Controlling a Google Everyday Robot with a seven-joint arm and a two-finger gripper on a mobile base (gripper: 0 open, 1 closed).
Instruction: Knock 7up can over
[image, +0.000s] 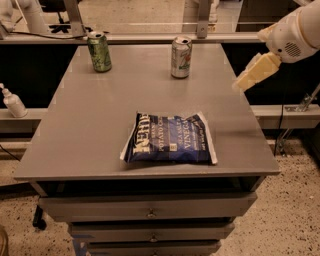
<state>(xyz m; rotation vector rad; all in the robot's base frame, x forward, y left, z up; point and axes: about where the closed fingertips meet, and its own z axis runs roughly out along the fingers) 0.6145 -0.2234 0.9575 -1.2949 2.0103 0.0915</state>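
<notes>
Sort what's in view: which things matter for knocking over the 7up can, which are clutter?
Job: 7up can, upright, far side of table; gripper, in the air off the table's right edge.
Clutter: green can, far left; chip bag, front centre; white bottle, left of table.
</notes>
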